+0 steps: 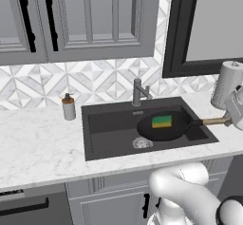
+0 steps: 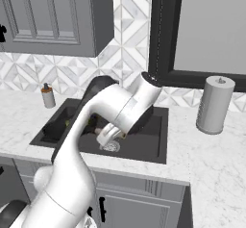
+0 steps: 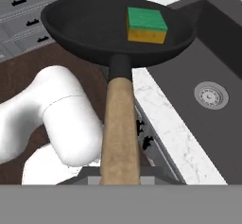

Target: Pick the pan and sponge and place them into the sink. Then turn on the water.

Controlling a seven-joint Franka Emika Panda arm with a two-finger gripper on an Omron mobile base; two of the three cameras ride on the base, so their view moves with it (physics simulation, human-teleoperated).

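Gripping the wooden handle (image 3: 119,124) at its far end, our gripper (image 1: 232,120) is clamped tight on the pan (image 1: 166,126) and carries it level. In the left base view we see the pan held over the right half of the sink (image 1: 109,138), its handle reaching out past the basin's right rim. On the pan sits the sponge (image 1: 162,121), green side up, near the middle. We see the round drain (image 1: 142,143) in the basin floor, the faucet (image 1: 140,92) behind the sink, a soap bottle (image 1: 69,107) to its left on the marble counter (image 1: 38,148), and a paper towel roll (image 2: 215,105) to the right.
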